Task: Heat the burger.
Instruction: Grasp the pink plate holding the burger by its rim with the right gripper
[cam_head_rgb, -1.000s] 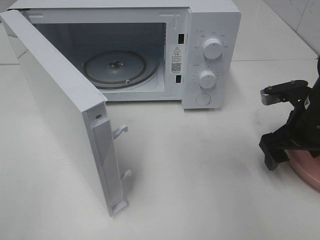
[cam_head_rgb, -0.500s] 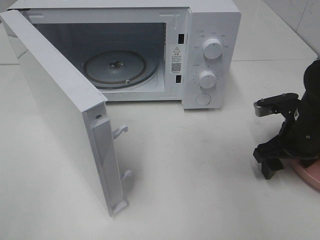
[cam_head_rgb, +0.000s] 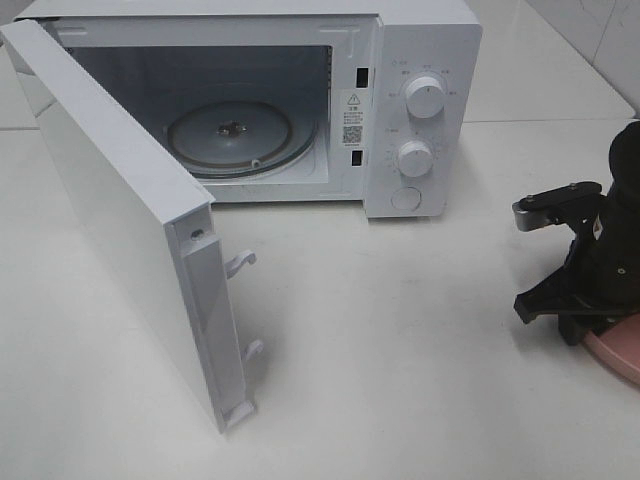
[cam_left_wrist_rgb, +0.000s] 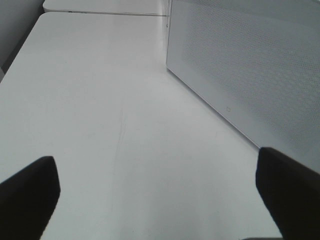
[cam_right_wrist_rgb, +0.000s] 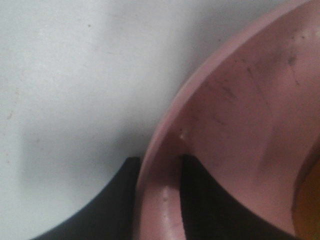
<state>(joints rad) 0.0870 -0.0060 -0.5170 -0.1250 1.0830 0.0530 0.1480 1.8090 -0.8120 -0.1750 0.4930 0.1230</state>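
Right pincer (cam_right_wrist_rgb: 159, 172) has closed since the earlier frame, black fingers (cam_right_wrist_rgb: 100, 215) now clamped on the rim of one round matte pink plate (cam_right_wrist_rgb: 240, 100); the burger (cam_right_wrist_rgb: 310, 205) shows only as an orange sliver on that plate. Smooth white tabletop (cam_head_rgb: 400, 350), tiled wall (cam_head_rgb: 600, 40) behind; one boxy white microwave (cam_head_rgb: 420, 60), door (cam_head_rgb: 110, 200) open, two round knobs (cam_head_rgb: 425, 100), one glass turntable (cam_head_rgb: 230, 135). Left pincer (cam_left_wrist_rgb: 157, 200) gapes wide, empty.

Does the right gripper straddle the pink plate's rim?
Yes, one finger of the right gripper sits inside the pink plate, the other outside.
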